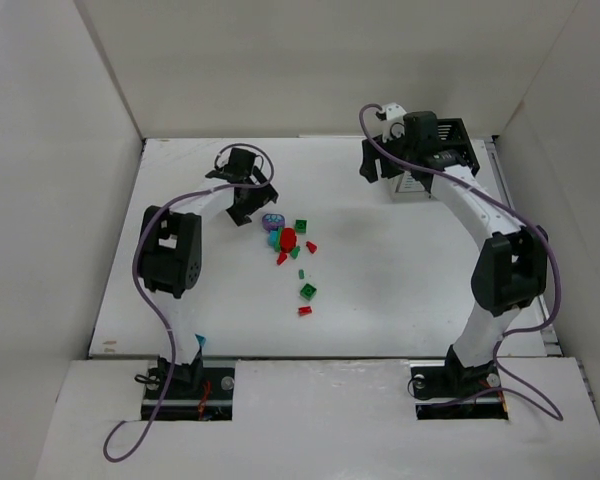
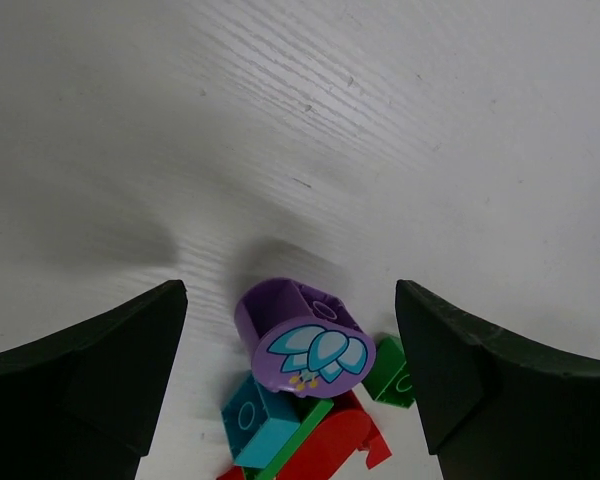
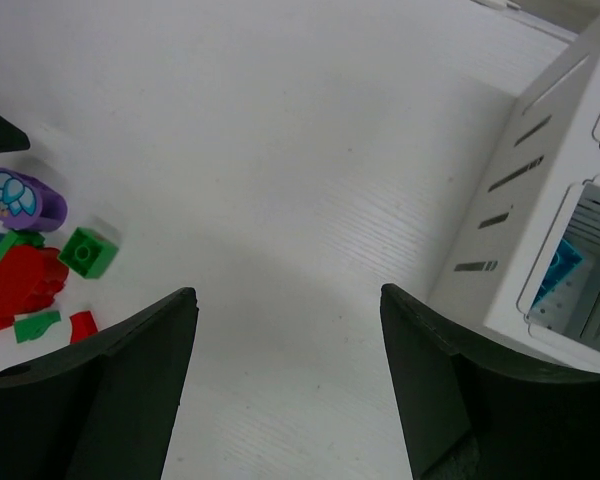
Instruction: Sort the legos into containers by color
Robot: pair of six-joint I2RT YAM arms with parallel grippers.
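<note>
Our left fingers [image 2: 80, 385] stood spread either side of the purple lego [image 2: 305, 340].
It lay on the desk [image 2: 380, 120], with our right fingers [image 3: 90, 390] spread empty well beyond it. Light, hard, slick: we'd pinch its curved sides.

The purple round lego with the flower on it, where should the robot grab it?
Probably by its curved purple wall, from above. The purple round lego lies tipped, flower face up, with the teal brick and red piece bunched at one edge. Its two side curves look free, and the open left hand has a finger on either side of it.
</note>
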